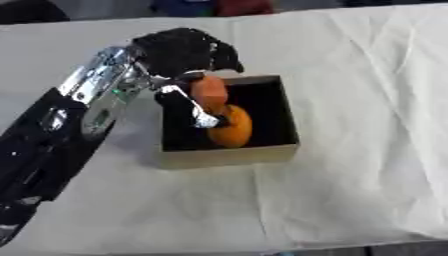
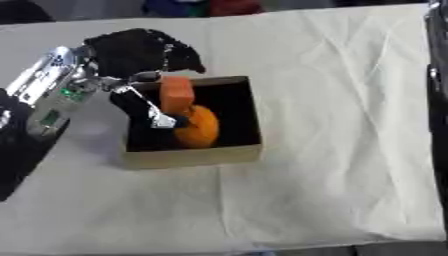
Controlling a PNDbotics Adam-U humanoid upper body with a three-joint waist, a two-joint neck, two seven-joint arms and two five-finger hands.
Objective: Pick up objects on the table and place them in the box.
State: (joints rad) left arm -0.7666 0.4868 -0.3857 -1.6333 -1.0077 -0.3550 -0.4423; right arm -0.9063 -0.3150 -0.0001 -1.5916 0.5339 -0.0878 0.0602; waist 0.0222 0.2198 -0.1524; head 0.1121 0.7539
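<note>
Box [image 1: 229, 155] under left hand [image 1: 179, 50], fingers [image 1: 203, 117] open above orange block [image 1: 209, 93].

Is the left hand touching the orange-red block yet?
Not holding it: the left eye view shows the left hand fingers open above the orange-red block in the box.

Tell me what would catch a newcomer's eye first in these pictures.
The robot's left hand reaches from the upper left over an open cardboard box in the middle of the white tablecloth. Its fingers are open above a red-orange block, next to a round orange object lying inside the box.
</note>
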